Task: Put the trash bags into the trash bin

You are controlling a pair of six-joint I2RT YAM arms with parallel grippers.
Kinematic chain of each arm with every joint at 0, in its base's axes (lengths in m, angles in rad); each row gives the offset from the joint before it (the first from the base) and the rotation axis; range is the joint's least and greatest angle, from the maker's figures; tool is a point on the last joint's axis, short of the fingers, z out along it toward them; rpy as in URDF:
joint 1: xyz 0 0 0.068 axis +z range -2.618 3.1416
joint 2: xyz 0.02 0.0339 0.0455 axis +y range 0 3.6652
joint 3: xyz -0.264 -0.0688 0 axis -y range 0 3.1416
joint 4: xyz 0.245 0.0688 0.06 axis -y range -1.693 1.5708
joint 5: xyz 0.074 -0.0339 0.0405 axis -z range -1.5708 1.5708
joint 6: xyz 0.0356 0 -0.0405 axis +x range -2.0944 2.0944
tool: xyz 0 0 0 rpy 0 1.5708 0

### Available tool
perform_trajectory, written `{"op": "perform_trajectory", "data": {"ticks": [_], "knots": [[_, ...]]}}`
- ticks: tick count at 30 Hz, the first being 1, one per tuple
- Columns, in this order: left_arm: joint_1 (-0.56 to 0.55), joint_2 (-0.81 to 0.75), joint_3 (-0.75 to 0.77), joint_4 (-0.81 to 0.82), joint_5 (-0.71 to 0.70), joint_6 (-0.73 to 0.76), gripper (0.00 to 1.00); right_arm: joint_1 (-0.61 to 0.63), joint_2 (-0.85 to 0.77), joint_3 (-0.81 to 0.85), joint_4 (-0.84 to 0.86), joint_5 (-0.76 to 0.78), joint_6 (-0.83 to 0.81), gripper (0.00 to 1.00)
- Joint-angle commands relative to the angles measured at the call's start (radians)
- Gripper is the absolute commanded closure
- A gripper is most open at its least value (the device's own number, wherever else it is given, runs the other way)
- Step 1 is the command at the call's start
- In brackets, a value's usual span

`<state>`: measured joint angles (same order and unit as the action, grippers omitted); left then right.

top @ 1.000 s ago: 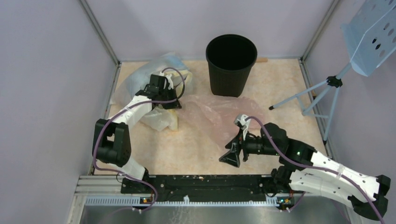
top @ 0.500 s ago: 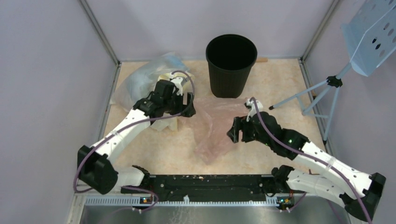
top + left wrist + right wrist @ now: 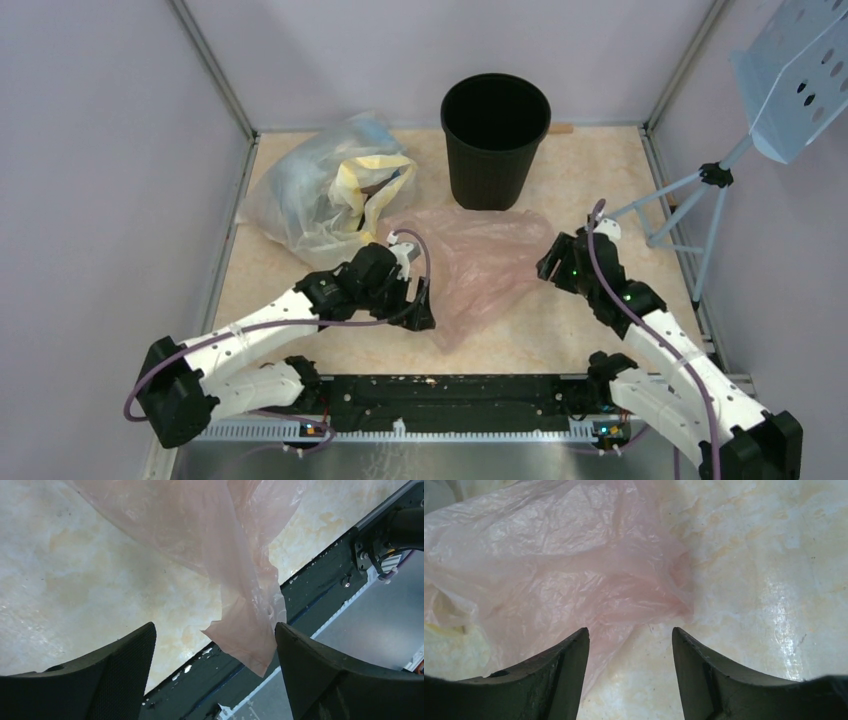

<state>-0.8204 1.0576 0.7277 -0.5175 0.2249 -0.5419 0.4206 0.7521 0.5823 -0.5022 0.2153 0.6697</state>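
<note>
**A:** How will the trash bag [image 3: 478, 262] handle?

**B:** It looks feather-light, limp and slippery. I'd pinch a bunched fold at its edge, not the flat sheet.

**A:** Where does it lie?

**B:** Spread on the counter [image 3: 590, 165], just before the trash bin [image 3: 496, 140]. Its long axis runs from the bin to the near edge, tapering to a corner. The left pincer [image 3: 215, 630] and right pincer [image 3: 630, 635] both gape, holding nothing.

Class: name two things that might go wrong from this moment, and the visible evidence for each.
1. The pink bag lies flat on the table; the open left gripper frames only its thin corner, so a pinch may slip off.
2. Spread this wide, it may drape over the trash bin rim instead of dropping in.
</note>
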Motion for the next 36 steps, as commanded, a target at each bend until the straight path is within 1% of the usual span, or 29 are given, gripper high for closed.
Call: {"op": "perform_trajectory", "data": {"ticks": [1, 3, 5, 7, 10, 13, 15, 17, 19, 21, 22, 23, 24, 25, 26, 27, 28, 32, 35, 36], "knots": [[-0.01, -0.032, -0.032, 0.129, 0.049, -0.067, 0.11, -0.026, 0.055, -0.018, 0.105, 0.062, 0.043, 0.37], [-0.013, -0.039, -0.044, 0.148, 0.061, -0.071, 0.18, -0.041, 0.06, -0.032, 0.115, 0.089, 0.048, 0.35], [-0.013, -0.047, -0.052, 0.15, 0.062, -0.073, 0.27, -0.071, 0.047, -0.061, 0.137, 0.081, 0.044, 0.35], [-0.013, -0.058, -0.064, 0.15, 0.068, -0.075, 0.33, -0.106, 0.033, -0.094, 0.164, 0.048, 0.04, 0.35], [-0.013, -0.068, -0.087, 0.155, 0.077, -0.081, 0.36, -0.147, 0.047, -0.129, 0.213, -0.015, 0.027, 0.35], [-0.013, -0.069, -0.116, 0.182, 0.086, -0.087, 0.37, -0.158, 0.08, -0.148, 0.261, -0.042, 0.022, 0.36], [-0.013, -0.06, -0.137, 0.213, 0.094, -0.097, 0.37, -0.161, 0.098, -0.155, 0.29, -0.059, 0.017, 0.38], [-0.013, -0.05, -0.152, 0.251, 0.114, -0.103, 0.37, -0.163, 0.11, -0.157, 0.316, -0.07, 0.015, 0.43], [-0.013, -0.038, -0.159, 0.278, 0.128, -0.108, 0.36, -0.163, 0.119, -0.156, 0.338, -0.078, 0.009, 0.5], [-0.014, -0.032, -0.164, 0.287, 0.125, -0.105, 0.38, -0.164, 0.13, -0.148, 0.343, -0.074, -0.001, 0.62], [-0.013, -0.029, -0.165, 0.284, 0.118, -0.101, 0.42, -0.164, 0.132, -0.143, 0.341, -0.068, -0.005, 0.69], [-0.014, -0.029, -0.166, 0.278, 0.107, -0.097, 0.51, -0.164, 0.133, -0.139, 0.334, -0.058, -0.009, 0.78], [-0.013, -0.029, -0.167, 0.271, 0.097, -0.093, 0.62, -0.164, 0.131, -0.13, 0.326, -0.049, -0.011, 0.88], [-0.013, -0.031, -0.17, 0.262, 0.083, -0.089, 0.73, -0.164, 0.13, -0.12, 0.31, -0.041, -0.016, 0.96], [-0.013, -0.032, -0.171, 0.247, 0.064, -0.085, 0.84, -0.164, 0.129, -0.108, 0.284, -0.036, -0.023, 1.0], [-0.014, -0.035, -0.172, 0.228, 0.044, -0.082, 0.93, -0.165, 0.128, -0.092, 0.259, -0.028, -0.031, 1.0], [-0.013, -0.037, -0.174, 0.211, 0.02, -0.08, 1.0, -0.164, 0.128, -0.077, 0.232, -0.021, -0.037, 1.0], [-0.013, -0.056, -0.18, 0.152, -0.094, -0.097, 1.0, -0.171, 0.151, 0.009, 0.112, -0.024, -0.06, 1.0], [-0.011, -0.079, -0.199, 0.134, -0.209, -0.144, 1.0, -0.198, 0.156, 0.051, 0.048, -0.089, -0.071, 1.0], [-0.004, -0.096, -0.217, 0.14, -0.268, -0.161, 1.0, -0.212, 0.149, 0.058, 0.029, -0.116, -0.071, 1.0]]}}
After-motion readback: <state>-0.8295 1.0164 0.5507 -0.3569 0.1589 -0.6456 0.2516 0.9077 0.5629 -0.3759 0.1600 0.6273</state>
